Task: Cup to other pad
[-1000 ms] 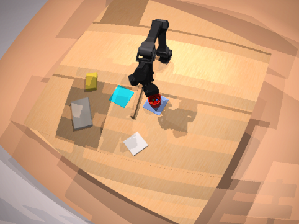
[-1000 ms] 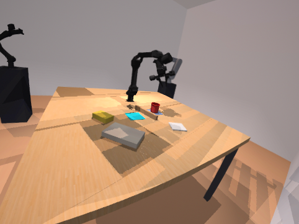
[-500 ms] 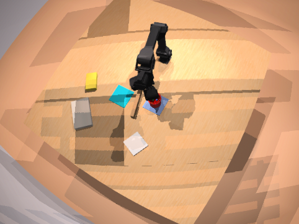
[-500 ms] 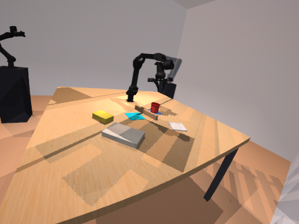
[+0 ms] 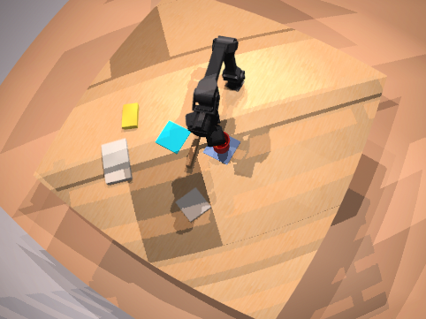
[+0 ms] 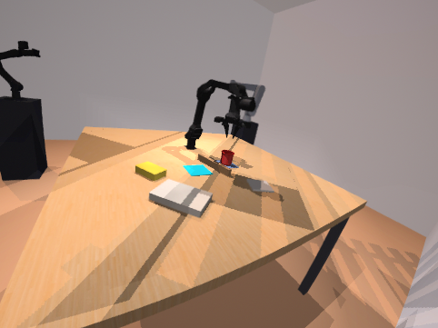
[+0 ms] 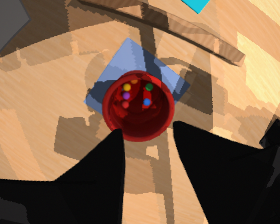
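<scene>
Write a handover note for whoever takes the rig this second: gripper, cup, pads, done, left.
Gripper: partly open, holding nothing, above the cup.
Cup: red, upright on the blue pad, marbles inside.
Other pads: cyan beyond the low wooden bar; also a pale grey square. Which is the target isn't settled by the views; cyan seems likelier.
Done: no grasp in place.
Left: grip, lift over the bar, set down, release.

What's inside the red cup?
Little marbles! In the red cup I see yellow, purple, green, blue, red and orange ones. The cup's dark bottom is hard to see, and any marbles hidden under those can't be counted.
</scene>
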### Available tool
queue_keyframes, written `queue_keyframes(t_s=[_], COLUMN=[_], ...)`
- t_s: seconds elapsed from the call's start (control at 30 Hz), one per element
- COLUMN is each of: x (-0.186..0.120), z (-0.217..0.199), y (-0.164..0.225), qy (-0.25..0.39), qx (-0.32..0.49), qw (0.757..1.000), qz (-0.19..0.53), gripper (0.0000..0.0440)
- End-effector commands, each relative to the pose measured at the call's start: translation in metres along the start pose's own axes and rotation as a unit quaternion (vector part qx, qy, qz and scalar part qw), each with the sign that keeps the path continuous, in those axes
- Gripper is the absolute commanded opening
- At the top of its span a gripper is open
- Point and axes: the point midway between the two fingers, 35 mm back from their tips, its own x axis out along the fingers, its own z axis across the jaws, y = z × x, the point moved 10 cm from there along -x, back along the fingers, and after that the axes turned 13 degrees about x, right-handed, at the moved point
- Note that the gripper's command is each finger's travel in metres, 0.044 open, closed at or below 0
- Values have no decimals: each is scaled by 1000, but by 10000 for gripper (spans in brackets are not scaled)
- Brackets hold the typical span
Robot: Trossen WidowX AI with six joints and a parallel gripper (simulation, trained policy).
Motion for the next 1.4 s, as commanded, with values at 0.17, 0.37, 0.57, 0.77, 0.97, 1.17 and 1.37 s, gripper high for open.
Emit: queue_keyframes(t_s=[0.17, 0.37, 0.57, 0.77, 0.97, 1.17, 1.37], x=[25, 42, 59, 77, 96, 116, 135], z=[2, 3, 3, 3, 1, -1, -5], y=[0, 1, 2, 4, 5, 6, 8], qy=[49, 71, 90, 104, 114, 122, 124], qx=[17, 25, 31, 31, 26, 14, -6], qw=[999, 997, 995, 994, 993, 992, 992], qz=[-2, -4, -7, -9, -9, -8, -3], gripper=[151, 158, 167, 175, 179, 179, 160])
